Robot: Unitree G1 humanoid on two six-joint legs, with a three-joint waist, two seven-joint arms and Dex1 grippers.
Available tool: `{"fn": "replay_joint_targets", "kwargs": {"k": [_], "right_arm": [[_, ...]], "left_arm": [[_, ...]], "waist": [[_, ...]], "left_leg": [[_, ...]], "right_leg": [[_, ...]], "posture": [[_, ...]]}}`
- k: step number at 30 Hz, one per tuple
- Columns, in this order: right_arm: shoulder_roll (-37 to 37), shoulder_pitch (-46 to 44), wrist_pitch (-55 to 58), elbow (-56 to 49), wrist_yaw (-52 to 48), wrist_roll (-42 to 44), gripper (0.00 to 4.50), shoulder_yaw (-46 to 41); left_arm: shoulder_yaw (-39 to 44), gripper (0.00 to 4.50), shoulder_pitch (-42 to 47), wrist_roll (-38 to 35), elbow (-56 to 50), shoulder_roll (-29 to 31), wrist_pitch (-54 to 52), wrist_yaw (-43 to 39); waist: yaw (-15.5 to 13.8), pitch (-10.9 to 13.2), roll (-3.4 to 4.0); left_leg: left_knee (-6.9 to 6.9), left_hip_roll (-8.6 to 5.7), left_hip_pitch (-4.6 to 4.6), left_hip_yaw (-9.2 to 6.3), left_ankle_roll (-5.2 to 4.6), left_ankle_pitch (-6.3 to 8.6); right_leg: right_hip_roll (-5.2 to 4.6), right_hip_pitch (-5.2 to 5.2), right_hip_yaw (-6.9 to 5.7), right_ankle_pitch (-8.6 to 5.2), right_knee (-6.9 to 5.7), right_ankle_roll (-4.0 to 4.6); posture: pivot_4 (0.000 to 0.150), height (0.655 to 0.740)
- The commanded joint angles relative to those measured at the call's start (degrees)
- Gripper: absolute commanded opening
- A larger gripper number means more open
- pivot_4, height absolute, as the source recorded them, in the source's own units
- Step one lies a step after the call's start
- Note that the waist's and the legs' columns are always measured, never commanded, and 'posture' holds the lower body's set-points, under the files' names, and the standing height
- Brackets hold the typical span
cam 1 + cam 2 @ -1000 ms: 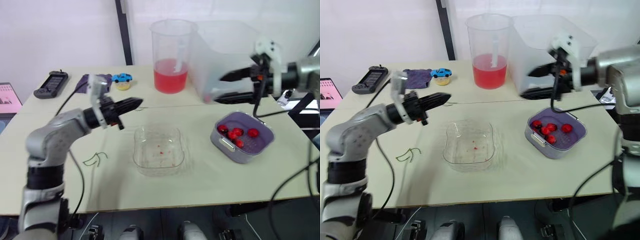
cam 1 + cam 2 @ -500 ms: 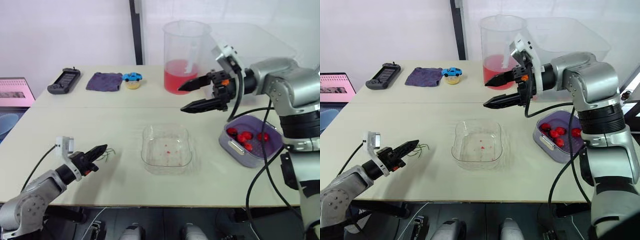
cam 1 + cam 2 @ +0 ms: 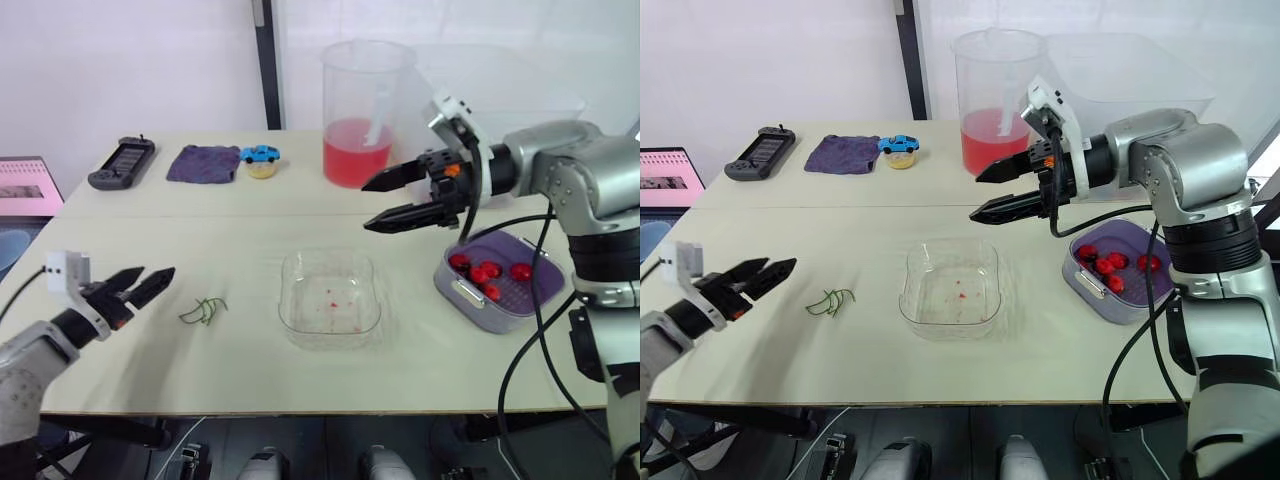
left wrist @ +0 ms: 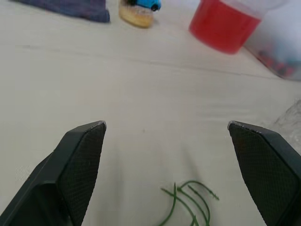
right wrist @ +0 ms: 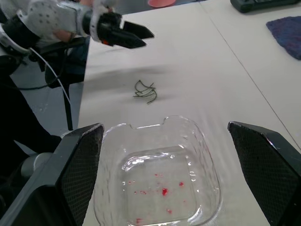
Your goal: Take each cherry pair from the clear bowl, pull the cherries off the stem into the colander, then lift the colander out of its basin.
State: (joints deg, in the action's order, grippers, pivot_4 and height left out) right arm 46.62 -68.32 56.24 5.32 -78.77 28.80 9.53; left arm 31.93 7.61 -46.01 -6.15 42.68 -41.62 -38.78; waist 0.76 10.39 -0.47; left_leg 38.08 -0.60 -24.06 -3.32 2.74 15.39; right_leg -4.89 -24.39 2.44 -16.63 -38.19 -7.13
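Observation:
The clear bowl (image 3: 330,310) stands mid-table and holds just red juice spots. A bunch of green stems (image 3: 203,311) lies on the table to its left. My left gripper (image 3: 140,283) hovers open left of the stems, near the table's front left edge, with nothing between its fingers; the left wrist view has the stems (image 4: 188,207) just ahead of it. The purple colander (image 3: 470,305) sits in its basin at the right with several red cherries (image 3: 487,270) inside. Above the table, beyond the bowl and left of the colander, my right gripper (image 3: 385,200) is open and empty.
A tall pitcher of red liquid (image 3: 365,110) and a clear bin (image 3: 500,80) stand at the back. A purple cloth (image 3: 203,163), a small blue toy car (image 3: 262,155) and a game controller (image 3: 118,163) lie at the back left. A pink-screened tablet (image 3: 25,185) sits off the table's left.
My left gripper has opened and drawn back to the left, leaving the stems on the table. The right gripper has stayed open, hovering beyond the bowl. The camera has shifted.

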Motion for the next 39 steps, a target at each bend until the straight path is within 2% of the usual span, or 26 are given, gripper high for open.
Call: {"fn": "replay_joint_targets", "kwargs": {"k": [1, 5, 8, 10, 15, 19, 24, 30, 34, 37, 39], "right_arm": [[1.81, -0.62, -0.49, -1.45, 2.72, -1.2, 4.5, -1.88], [4.28, 2.09, -1.76, -2.46, 6.56, -2.64, 4.5, -4.29], [9.49, 8.0, -0.82, -2.86, 10.99, -3.19, 4.5, -10.71], [11.63, 12.3, -1.15, -4.25, 12.46, -2.49, 4.5, -14.42], [18.08, 26.12, 0.22, -8.74, 15.16, -1.49, 4.5, -24.67], [21.59, 39.95, 7.28, -19.12, 17.38, -0.46, 4.5, -36.72], [21.12, 58.27, 16.33, -32.81, 16.65, -1.12, 4.5, -55.81], [15.07, 88.05, 20.77, -46.02, 11.31, -6.89, 4.5, -78.61], [11.9, 94.39, 23.04, -50.12, 10.05, -5.24, 4.5, -84.54], [11.51, 94.7, 22.18, -50.24, 11.05, -4.46, 4.5, -83.91], [12.78, 93.1, 21.42, -49.47, 11.91, -3.66, 4.5, -82.16]], "left_arm": [[-4.44, 4.45, 5.9, 3.28, -0.41, 7.46, 2.23, -5.88], [-12.32, 4.45, 14.24, 6.36, 2.49, 12.2, 4.52, -13.56], [-21.51, 4.45, 25.93, 12.78, 8.44, 13.05, 8.08, -18.16], [-24.46, 4.45, 30.34, 14.49, 11.32, 12.64, 9.33, -21.29], [-28.89, 4.45, 38.12, 14.33, 13.65, 10.74, 8.56, -29.28], [-30.36, 4.45, 41.93, 11.1, 11.27, 8.95, 4.54, -33.99], [-32.62, 4.45, 45.93, 7.75, 7.72, 5.07, 0.0, -37.7], [-37.5, 4.45, 52.45, 10.52, 9.72, -1.92, 3.24, -40.94], [-38.38, 4.45, 54.65, 10.55, 11.57, -3.52, 2.61, -43.49], [-38.01, 4.45, 55.89, 11.09, 15.22, -4.52, 3.08, -44.16], [-37.76, 4.45, 55.86, 11.8, 16.02, -4.45, 3.93, -44.24]], "waist": [[-0.17, 0.0, 0.0], [0.14, 0.0, 0.02], [-0.43, 0.03, -0.04], [-0.47, 0.04, -0.05], [0.65, 0.04, 0.0], [1.11, 0.05, 0.01], [0.26, 0.05, 0.02], [-1.38, 0.02, -0.1], [-0.92, 0.03, -0.1], [-0.25, 0.03, -0.1], [0.08, 0.03, -0.1]], "left_leg": [[0.01, -0.01, 0.0, 0.01, 0.01, -0.01], [-0.02, -0.03, 0.0, 0.06, 0.03, -0.02], [-0.03, -0.01, -0.07, 0.0, 0.02, -0.02], [0.03, -0.02, -0.15, -0.03, 0.03, -0.02], [0.02, 0.04, -0.12, 0.09, 0.0, 0.0], [-0.01, 0.09, -0.13, 0.08, -0.03, 0.01], [0.12, 0.08, -0.15, 0.05, -0.07, 0.03], [0.17, 0.05, 0.0, -0.03, -0.09, 0.03], [0.15, 0.04, 0.3, 0.04, -0.12, 0.05], [0.03, 0.1, 0.93, 0.03, -0.36, 0.19], [0.03, 0.11, 0.94, 0.01, -0.37, 0.2]], "right_leg": [[0.01, 0.02, -0.03, 0.0, -0.02, 0.0], [0.02, 0.04, -0.03, 0.0, 0.01, 0.0], [0.08, 0.02, -0.1, 0.0, 0.04, 0.0], [0.09, 0.02, -0.14, 0.0, 0.03, 0.0], [0.18, -0.06, -0.01, 0.0, -0.01, 0.0], [0.23, -0.09, 0.02, -0.01, -0.04, 0.0], [0.22, -0.02, 0.01, -0.01, -0.06, -0.01], [0.24, 0.28, -0.03, -0.01, -0.01, -0.01], [0.23, 0.52, 0.05, -0.01, 0.02, -0.02], [0.32, 1.2, 0.02, -0.05, 0.21, -0.04], [0.31, 1.24, 0.02, -0.08, 0.23, -0.07]], "posture": [[0.15, 0.7337], [0.15, 0.7337], [0.15, 0.7337], [0.15, 0.7337], [0.15, 0.7337], [0.15, 0.7337], [0.15, 0.7337], [0.15, 0.7337], [0.15, 0.7337], [0.15, 0.7337], [0.15, 0.7337]]}}
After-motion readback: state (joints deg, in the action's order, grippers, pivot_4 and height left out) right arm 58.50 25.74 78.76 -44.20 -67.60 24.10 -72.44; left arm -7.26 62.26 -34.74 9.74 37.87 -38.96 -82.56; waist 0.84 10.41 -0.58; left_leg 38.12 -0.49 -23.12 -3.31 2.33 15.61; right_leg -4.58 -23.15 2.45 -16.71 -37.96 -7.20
